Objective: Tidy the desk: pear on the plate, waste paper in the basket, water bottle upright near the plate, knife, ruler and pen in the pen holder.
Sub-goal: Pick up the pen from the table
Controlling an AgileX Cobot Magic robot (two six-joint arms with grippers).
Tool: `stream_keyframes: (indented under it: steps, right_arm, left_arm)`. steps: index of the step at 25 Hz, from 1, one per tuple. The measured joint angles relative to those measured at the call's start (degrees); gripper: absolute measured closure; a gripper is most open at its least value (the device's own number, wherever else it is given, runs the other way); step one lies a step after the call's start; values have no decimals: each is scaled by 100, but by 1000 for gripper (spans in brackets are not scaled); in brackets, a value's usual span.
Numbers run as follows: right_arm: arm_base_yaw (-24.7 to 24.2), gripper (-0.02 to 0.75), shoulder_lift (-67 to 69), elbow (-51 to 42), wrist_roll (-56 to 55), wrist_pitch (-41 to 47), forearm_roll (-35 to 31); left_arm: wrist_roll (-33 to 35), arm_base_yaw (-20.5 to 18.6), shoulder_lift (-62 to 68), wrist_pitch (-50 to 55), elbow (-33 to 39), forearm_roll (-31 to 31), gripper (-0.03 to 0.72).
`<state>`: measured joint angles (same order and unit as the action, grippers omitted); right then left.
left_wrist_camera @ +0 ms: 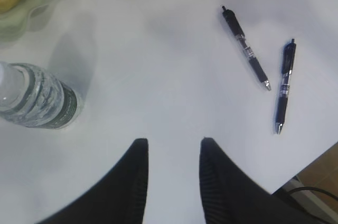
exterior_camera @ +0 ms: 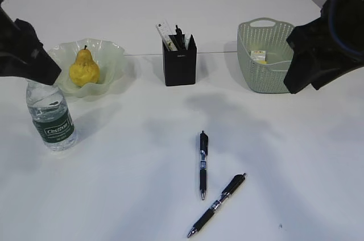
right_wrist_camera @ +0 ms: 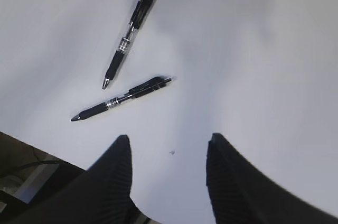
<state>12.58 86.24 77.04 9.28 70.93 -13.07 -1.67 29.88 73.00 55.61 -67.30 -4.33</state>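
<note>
Bare counter is what we see below both sets of fingers: the left fingers (left_wrist_camera: 171, 152) stand parted and empty above the bare counter (exterior_camera: 125, 195), as do the right fingers (right_wrist_camera: 169, 150), parted wider. Two black pens (exterior_camera: 203, 164) (exterior_camera: 217, 205) lie near each other on the counter's front. Farther out, the water bottle (exterior_camera: 52, 117) stands upright beside the plate (exterior_camera: 111, 59) holding the pear (exterior_camera: 84, 69), while the pen holder (exterior_camera: 180, 65) holds the ruler (exterior_camera: 165, 33) and the basket (exterior_camera: 256, 70) holds waste paper (exterior_camera: 259, 55).

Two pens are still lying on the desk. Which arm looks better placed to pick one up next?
Probably the right. Both pens lie just ahead of the open, empty right tool. The left tool, also open and empty, sits nearer the water bottle, with the pens off to its side.
</note>
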Motion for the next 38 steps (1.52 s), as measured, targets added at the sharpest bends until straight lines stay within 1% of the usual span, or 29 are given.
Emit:
stream_keyframes:
  steps: [3, 6, 12, 16, 18, 25, 31, 34, 38]
  right_arm:
    - [0, 367, 0, -15, -35, 0, 22]
    - [0, 367, 0, -15, -63, 0, 345]
    - [0, 367, 0, -15, -99, 0, 828]
    - [0, 368, 0, -15, -103, 0, 1040]
    - [0, 368, 0, -15, -112, 0, 1115]
    - [0, 367, 0, -15, -137, 0, 1192]
    - [0, 368, 0, -15, -137, 0, 1202]
    - [0, 368, 0, -15, -137, 0, 1203]
    - [0, 368, 0, -15, -147, 0, 1203]
  left_arm:
    - [0, 0, 0, -126, 0, -229, 461]
    - [0, 0, 85, -271, 0, -527, 460]
    - [0, 0, 688, -451, 0, -1075, 450]
    - [0, 0, 1096, -589, 0, -1555, 449]
    - [71, 59, 1257, -639, 0, -1673, 449]
    - [527, 626, 1511, -757, -277, -1721, 448]
    - [1123, 1169, 1511, -784, -413, -1378, 447]
    - [1263, 1330, 1571, -784, -432, -1329, 447]
    - [1309, 1406, 1862, -739, -565, -1308, 447]
